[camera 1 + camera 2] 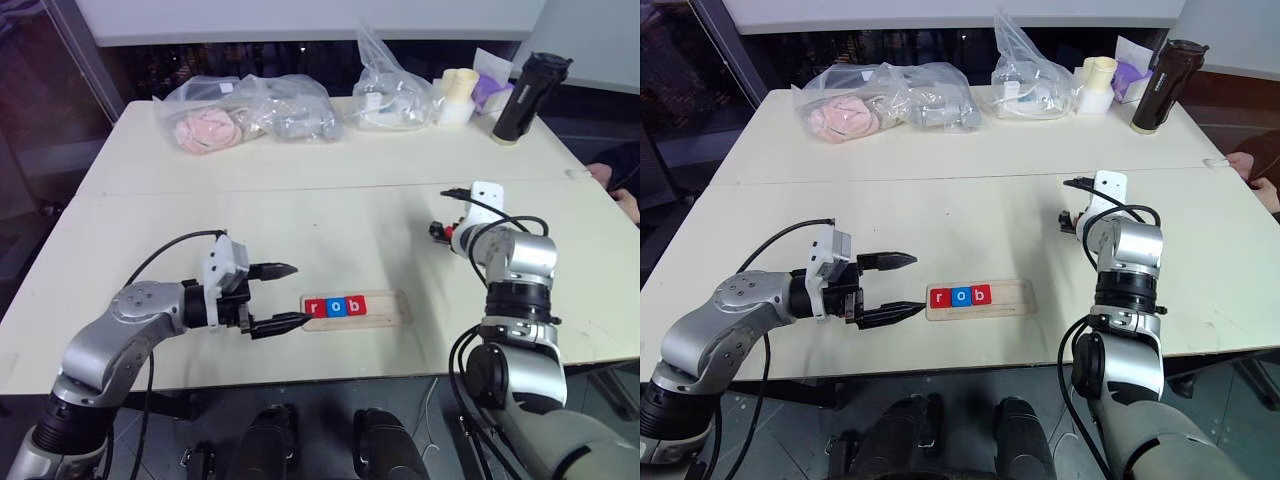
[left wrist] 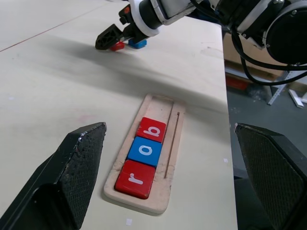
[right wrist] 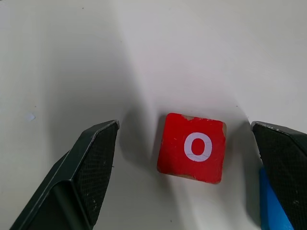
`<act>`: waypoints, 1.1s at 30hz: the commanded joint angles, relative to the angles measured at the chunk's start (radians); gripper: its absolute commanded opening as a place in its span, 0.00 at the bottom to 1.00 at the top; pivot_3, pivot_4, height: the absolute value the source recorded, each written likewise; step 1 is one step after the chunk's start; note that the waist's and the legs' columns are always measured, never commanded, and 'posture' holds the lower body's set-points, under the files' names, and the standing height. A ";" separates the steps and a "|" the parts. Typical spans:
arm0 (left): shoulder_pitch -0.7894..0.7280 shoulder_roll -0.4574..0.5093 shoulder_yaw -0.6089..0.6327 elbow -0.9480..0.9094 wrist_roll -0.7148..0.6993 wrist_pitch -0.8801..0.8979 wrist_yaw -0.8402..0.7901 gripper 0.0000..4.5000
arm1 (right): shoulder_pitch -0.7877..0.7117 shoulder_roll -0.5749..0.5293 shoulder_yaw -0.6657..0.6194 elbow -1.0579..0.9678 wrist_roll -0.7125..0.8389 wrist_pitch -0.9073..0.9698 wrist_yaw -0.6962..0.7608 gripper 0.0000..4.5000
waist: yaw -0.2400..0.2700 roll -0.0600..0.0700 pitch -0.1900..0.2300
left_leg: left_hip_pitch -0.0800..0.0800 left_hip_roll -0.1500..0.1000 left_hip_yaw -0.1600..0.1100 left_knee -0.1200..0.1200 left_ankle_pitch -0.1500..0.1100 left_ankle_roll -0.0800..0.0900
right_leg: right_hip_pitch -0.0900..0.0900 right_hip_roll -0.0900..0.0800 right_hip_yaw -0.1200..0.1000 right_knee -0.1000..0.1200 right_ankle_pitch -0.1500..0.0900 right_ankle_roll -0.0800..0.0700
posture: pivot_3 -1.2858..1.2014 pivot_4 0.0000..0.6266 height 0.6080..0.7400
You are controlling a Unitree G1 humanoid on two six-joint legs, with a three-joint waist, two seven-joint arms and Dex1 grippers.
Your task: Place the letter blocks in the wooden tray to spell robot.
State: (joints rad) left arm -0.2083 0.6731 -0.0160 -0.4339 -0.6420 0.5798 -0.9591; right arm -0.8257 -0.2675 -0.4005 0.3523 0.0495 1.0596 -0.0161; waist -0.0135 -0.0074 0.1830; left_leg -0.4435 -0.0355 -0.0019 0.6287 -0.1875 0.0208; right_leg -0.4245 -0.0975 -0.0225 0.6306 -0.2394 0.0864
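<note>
The wooden tray (image 1: 392,307) lies near the table's front edge. Three letter blocks sit in its left part: a red r (image 1: 314,307), a blue o (image 1: 336,307) and a red b (image 1: 357,306). My left gripper (image 1: 298,294) hovers just left of the tray, open and empty, pointing at it. Farther right and back, my right gripper (image 3: 184,125) is open and tilted down over a red o block (image 3: 194,147) lying flat on the table between its fingers. A blue block (image 3: 271,206) lies beside it, mostly hidden behind one finger (image 3: 283,163).
Clear plastic bags (image 1: 250,108) with parts, a cream cup (image 1: 458,95), a purple-and-white box (image 1: 490,85) and a black bottle (image 1: 528,97) stand along the table's far side. A person's hand (image 1: 628,202) shows at the right edge. The right half of the tray groove holds nothing.
</note>
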 commanded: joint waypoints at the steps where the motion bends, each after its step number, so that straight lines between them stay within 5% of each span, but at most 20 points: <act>1: 0.000 0.004 0.018 -0.028 -0.006 -0.014 0.001 1.00 | -0.013 -0.008 -0.005 0.013 0.024 0.000 -0.013 0.81 | 0.000 0.000 0.000 | 0.000 0.000 0.000 0.000 0.000 0.000 | 0.000 0.000 0.000 0.000 0.000 0.000 | 0.52 0.24 0.88; 6: 0.009 0.003 0.018 -0.022 -0.001 -0.025 -0.003 1.00 | 0.001 -0.009 0.026 -0.017 0.030 0.012 -0.009 0.26 | -0.001 0.000 0.000 | 0.000 0.000 0.000 0.000 0.000 0.000 | 0.000 0.000 0.000 0.000 0.000 0.000 | 0.52 0.24 0.88; 18: 0.006 -0.008 0.005 0.001 0.012 -0.045 -0.016 1.00 | 0.002 -0.030 0.064 -0.150 0.039 0.106 -0.001 0.26 | -0.001 0.001 0.001 | 0.000 0.001 0.000 -0.001 0.000 0.000 | -0.001 -0.001 0.000 0.000 0.000 0.000 | 0.52 0.24 0.88; 23: -0.007 -0.009 0.006 -0.006 0.010 -0.031 -0.009 1.00 | 0.030 -0.040 0.060 -0.387 0.082 0.316 0.026 0.26 | 0.002 0.002 0.001 | -0.001 0.001 0.000 -0.002 0.000 0.000 | -0.002 -0.002 0.000 0.000 0.000 0.000 | 0.52 0.24 0.88; 27: -0.015 -0.009 0.004 -0.013 0.007 -0.020 -0.005 1.00 | 0.169 -0.068 0.075 -0.687 0.154 0.537 0.090 0.26 | 0.004 0.002 0.001 | -0.001 0.001 -0.002 -0.003 0.000 0.000 | -0.002 -0.003 -0.001 -0.001 0.000 0.000 | 0.52 0.24 0.88; 33: -0.037 -0.004 0.003 -0.015 -0.005 -0.002 -0.004 1.00 | 0.507 -0.094 0.071 -1.053 0.353 0.555 0.121 0.26 | 0.003 0.002 0.001 | -0.002 0.001 -0.002 -0.003 0.000 0.000 | -0.002 -0.004 -0.003 -0.002 -0.001 0.000 | 0.52 0.24 0.88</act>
State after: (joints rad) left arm -0.2335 0.6651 -0.0249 -0.4188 -0.6243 0.5777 -0.9598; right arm -0.3560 -0.3472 -0.3188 -0.5763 0.3386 1.6073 0.1017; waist -0.0100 -0.0054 0.1843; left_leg -0.4460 -0.0349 -0.0046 0.6256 -0.1880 0.0202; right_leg -0.4264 -0.1018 -0.0250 0.6282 -0.2402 0.0871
